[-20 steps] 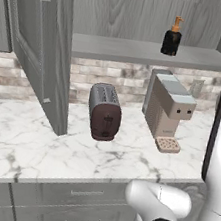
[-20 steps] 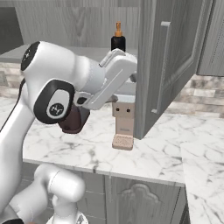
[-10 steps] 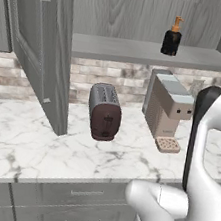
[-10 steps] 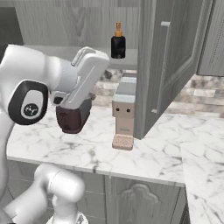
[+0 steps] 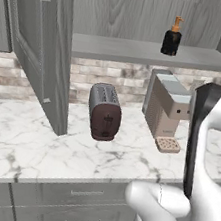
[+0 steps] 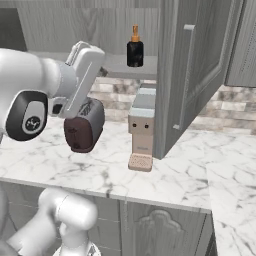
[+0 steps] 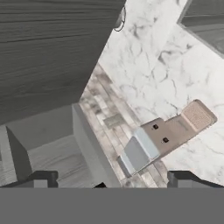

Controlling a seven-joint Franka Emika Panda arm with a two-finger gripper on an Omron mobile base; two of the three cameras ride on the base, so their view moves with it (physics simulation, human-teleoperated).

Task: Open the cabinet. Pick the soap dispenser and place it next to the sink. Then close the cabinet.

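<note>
The cabinet (image 5: 46, 51) is standing open, the soap dispenser (image 5: 171, 37) sitting upright on its shelf (image 5: 117, 48) above the counter (image 5: 36, 146). The claw (image 7: 109, 177) is hanging released, fingertips (image 7: 41, 178) spread wide, grasping nothing.

Kitchen, marble counter (image 5: 21, 144), toaster (image 5: 104, 112), coffee machine (image 5: 165, 110), tile backsplash (image 5: 113, 75)

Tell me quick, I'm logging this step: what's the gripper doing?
Gripper: open, holding nothing.
</note>
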